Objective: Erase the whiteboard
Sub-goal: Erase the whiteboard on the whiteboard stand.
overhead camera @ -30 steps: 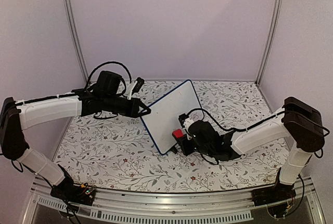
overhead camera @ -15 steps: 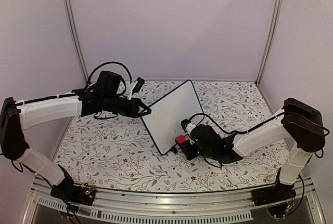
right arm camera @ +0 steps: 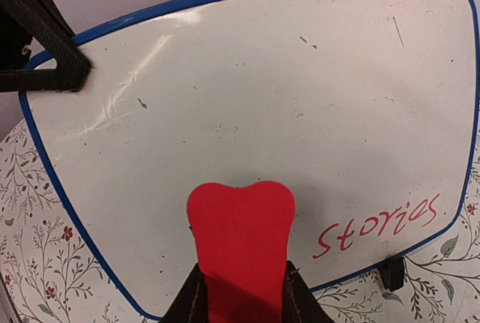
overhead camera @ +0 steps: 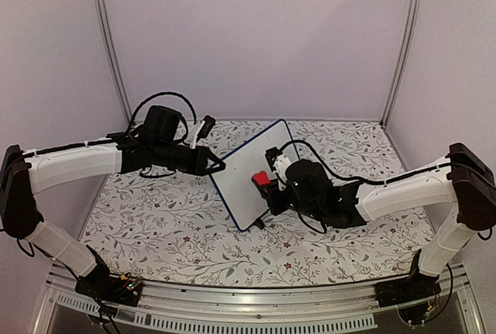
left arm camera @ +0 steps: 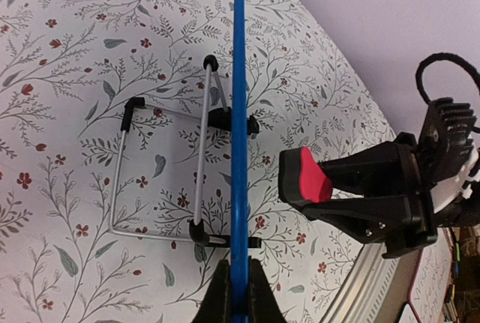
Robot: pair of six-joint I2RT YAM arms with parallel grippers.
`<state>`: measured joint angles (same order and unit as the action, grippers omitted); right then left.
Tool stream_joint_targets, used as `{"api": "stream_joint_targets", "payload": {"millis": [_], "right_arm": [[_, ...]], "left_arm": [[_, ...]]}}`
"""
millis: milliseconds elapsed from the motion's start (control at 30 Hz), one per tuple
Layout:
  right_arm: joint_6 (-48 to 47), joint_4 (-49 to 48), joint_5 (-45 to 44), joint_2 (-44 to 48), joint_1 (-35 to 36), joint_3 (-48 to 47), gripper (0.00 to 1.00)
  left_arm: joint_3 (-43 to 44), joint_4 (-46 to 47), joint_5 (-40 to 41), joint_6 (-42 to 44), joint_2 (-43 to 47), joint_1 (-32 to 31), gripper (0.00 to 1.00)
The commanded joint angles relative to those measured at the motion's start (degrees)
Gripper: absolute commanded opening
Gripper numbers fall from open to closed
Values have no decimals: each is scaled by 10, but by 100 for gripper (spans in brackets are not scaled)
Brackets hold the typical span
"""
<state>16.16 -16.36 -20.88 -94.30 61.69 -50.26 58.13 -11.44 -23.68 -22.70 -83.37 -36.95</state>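
Right tool (overhead camera: 263, 180) grips red eraser (right arm camera: 240, 234) — left tool (left arm camera: 238, 294) pinches whiteboard (right arm camera: 262, 98) rim (floral tablecloth (overhead camera: 155, 222))

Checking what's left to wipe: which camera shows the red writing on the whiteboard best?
The right wrist view: the red writing sits plainly on the whiteboard, lower right of the red eraser. The top external view shows the board's face but no legible writing; the left wrist view sees only its blue edge.

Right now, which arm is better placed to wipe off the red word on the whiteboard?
Right. The right gripper holds the red eraser facing the whiteboard, beside the red writing. The left gripper is clamped on the board's rim, holding it upright.
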Motion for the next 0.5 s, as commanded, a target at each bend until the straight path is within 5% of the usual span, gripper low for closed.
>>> {"api": "stream_joint_targets", "payload": {"millis": [0, 467], "right_arm": [[-16, -2, -19, -28, -6, -17, 22], [23, -23, 24, -99, -19, 27, 22]], "left_arm": [[4, 17, -13, 1, 14, -4, 0], [4, 17, -15, 1, 15, -4, 0]]}}
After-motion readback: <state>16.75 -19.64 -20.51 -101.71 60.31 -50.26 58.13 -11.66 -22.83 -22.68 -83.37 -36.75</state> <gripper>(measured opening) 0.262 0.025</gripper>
